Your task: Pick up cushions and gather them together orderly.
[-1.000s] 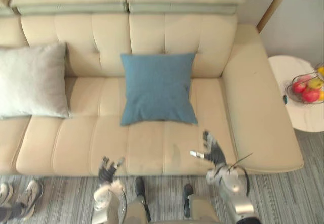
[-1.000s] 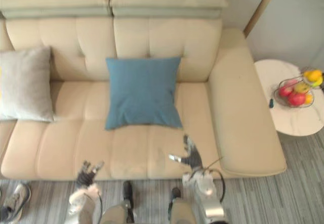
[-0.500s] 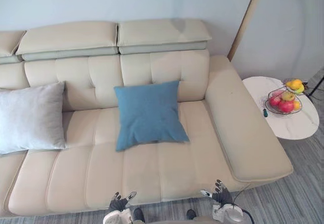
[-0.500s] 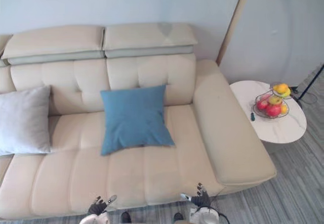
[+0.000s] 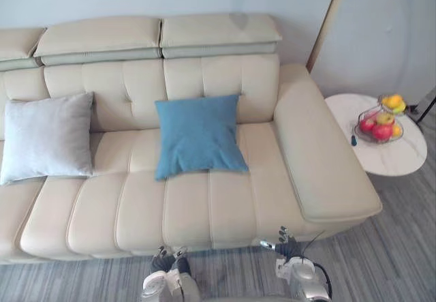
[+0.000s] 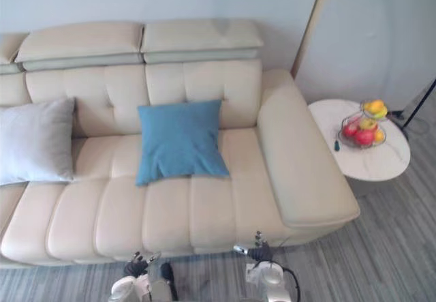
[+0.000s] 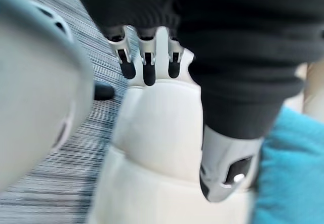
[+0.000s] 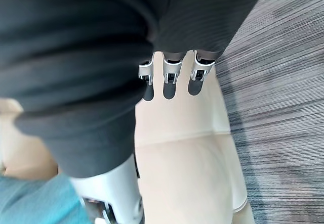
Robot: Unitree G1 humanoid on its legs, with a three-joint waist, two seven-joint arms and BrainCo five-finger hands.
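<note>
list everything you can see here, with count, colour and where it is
sofa: one, cream, against the wall
blue cushion: one, blue, leaning on the sofa back, middle
grey cushion: one, light grey, leaning on the sofa back, robot's left
side table: one, white, beside the sofa's right arm
fruit basket: one, wire, red and yellow fruit, on the side table
left robot hand: open, empty, before the sofa front
right robot hand: open, empty, before the sofa front
</note>
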